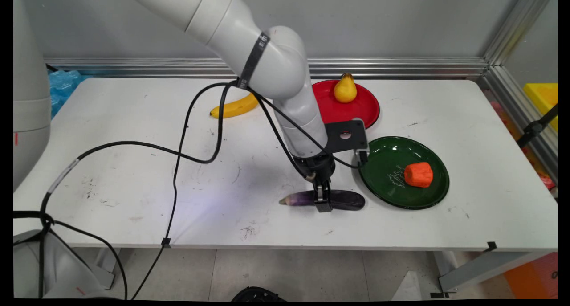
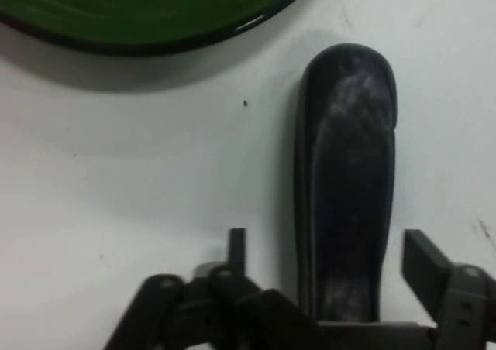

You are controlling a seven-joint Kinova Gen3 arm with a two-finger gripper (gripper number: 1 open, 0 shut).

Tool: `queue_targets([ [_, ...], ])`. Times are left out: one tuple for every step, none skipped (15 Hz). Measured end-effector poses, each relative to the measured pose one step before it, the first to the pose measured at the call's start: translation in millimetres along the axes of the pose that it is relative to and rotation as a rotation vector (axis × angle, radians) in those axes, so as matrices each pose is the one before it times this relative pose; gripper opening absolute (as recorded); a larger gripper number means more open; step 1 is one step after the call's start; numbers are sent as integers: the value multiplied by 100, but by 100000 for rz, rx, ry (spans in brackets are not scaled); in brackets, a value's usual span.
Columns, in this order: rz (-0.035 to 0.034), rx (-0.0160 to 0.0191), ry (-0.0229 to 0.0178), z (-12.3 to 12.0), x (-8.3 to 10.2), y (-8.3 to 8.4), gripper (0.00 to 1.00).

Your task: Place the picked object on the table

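White table [image 1: 133, 119] is carrying most of it – a green plate [image 1: 387, 194] just right of the eggplant [image 1: 343, 200], which is lying flat near the front edge. Gripper [image 1: 323, 201] is sitting over its middle, jaws spread either side, not pinching. I'd be centring before squeezing – it's rounded and could roll.

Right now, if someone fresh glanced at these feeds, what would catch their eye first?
The gripper is down at the table's near edge, its fingers open on either side of a dark purple eggplant lying flat, not closed on it. Just right of it sits a green plate holding an orange carrot piece. Farther back, a pear stands on a red plate, with a banana to the left.
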Motion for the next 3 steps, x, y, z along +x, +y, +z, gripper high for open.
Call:
queue_targets([
  [691,-137,501,-204,10,-136,100],
  [688,-145,615,-318,21,-106,100],
  [719,-119,668,-537,-10,-115,100],
])
